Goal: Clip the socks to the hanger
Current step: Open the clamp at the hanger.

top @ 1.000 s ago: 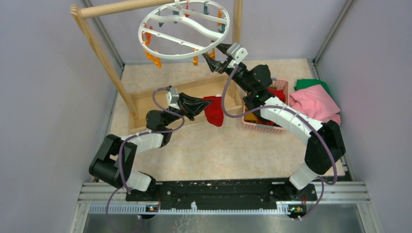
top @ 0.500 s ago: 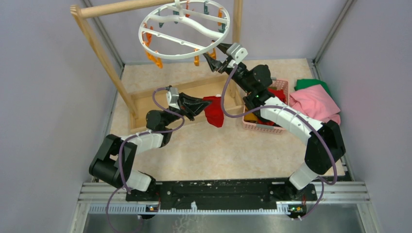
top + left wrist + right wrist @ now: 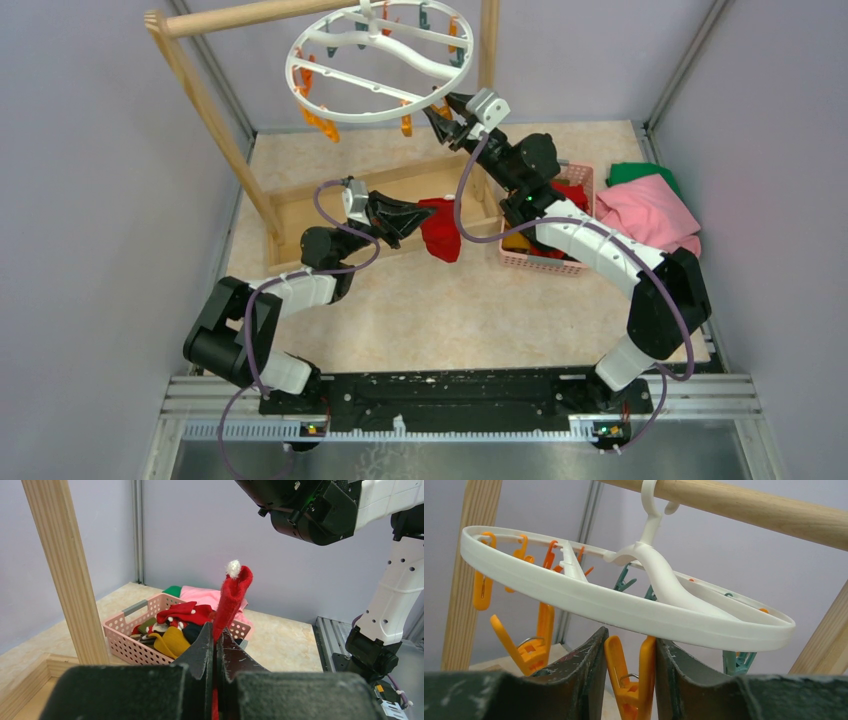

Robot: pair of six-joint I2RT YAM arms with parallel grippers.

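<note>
Holding its height, the right gripper [image 3: 630, 672] now brackets an orange clip [image 3: 631, 677] under the hanger [image 3: 380, 62]. Below it, the left gripper [image 3: 216, 645] pinches a red sock [image 3: 231, 600] near the basket [image 3: 131, 639].

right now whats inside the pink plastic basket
The pink plastic mesh basket holds a heap of socks: a red one with white pompoms, a yellow one, a black one. Anything beneath the heap is covered.
</note>
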